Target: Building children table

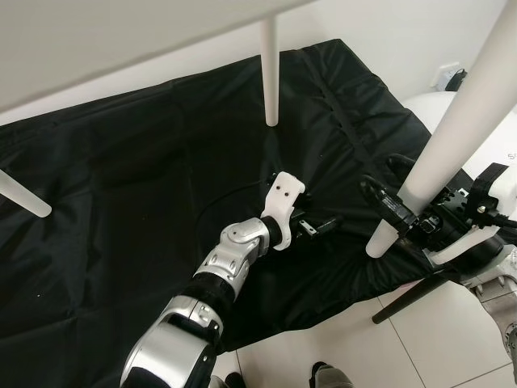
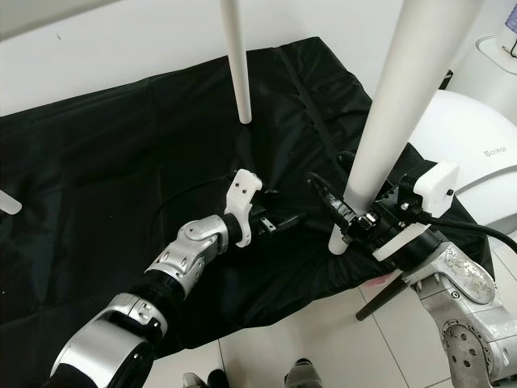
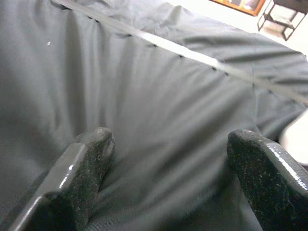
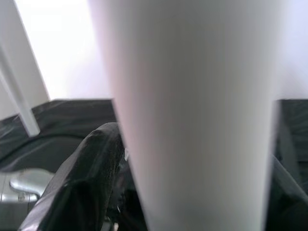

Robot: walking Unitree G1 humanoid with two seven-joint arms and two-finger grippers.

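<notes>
A white children's table stands over me, its top (image 1: pixel 121 40) across the upper part of the eye views. One white leg (image 1: pixel 271 65) reaches down to the black cloth (image 1: pixel 121 202) at the back, and another leg (image 1: pixel 24 194) slants in at the far left. My right gripper (image 2: pixel 347 217) is shut on the near right leg (image 2: pixel 388 121), close to its lower end. In the right wrist view this leg (image 4: pixel 197 115) sits between the black fingers (image 4: pixel 86 173). My left gripper (image 1: pixel 323 226) hovers low over the cloth, left of that leg, open and holding nothing (image 3: pixel 171 139).
The black cloth covers a raised work table under the children's table, and white tiles (image 1: pixel 420 347) show below its near edge. A white rounded appliance (image 2: pixel 477 145) stands at the right. A black slanted rod (image 1: pixel 404 303) rests on the tiles below my right arm.
</notes>
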